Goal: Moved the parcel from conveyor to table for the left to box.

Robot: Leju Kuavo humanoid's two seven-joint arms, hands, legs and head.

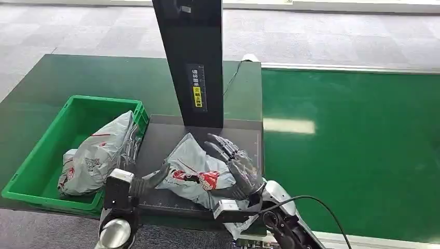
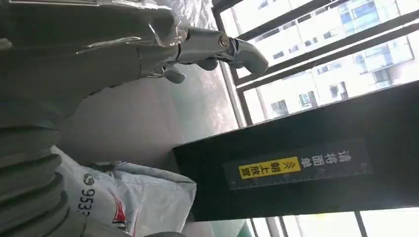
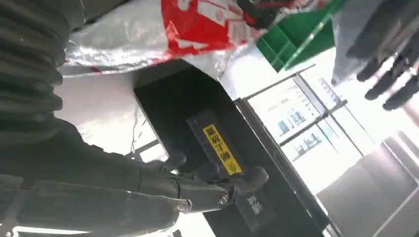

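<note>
Two hands at one grey parcel [image 1: 194, 174], lying on the dark mat [image 1: 161, 140] of the bench [image 1: 62, 78], before the black post [image 1: 194, 57]. Right hand [image 1: 236, 168] resting at its right edge, fingers spread and pointing up, gripping nothing: likely just letting go after setting it down. Left hand [image 1: 150, 181] touching the left edge, fingers stretched flat, no hold yet: probably lining up to take over. Green box [image 1: 39, 161] just beside, to the left, already holding another grey bag [image 1: 98, 153], so short carry. Conveyor [image 1: 353, 150] on the right.

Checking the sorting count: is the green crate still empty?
No, a grey parcel already lies inside the green crate in the head view.
</note>
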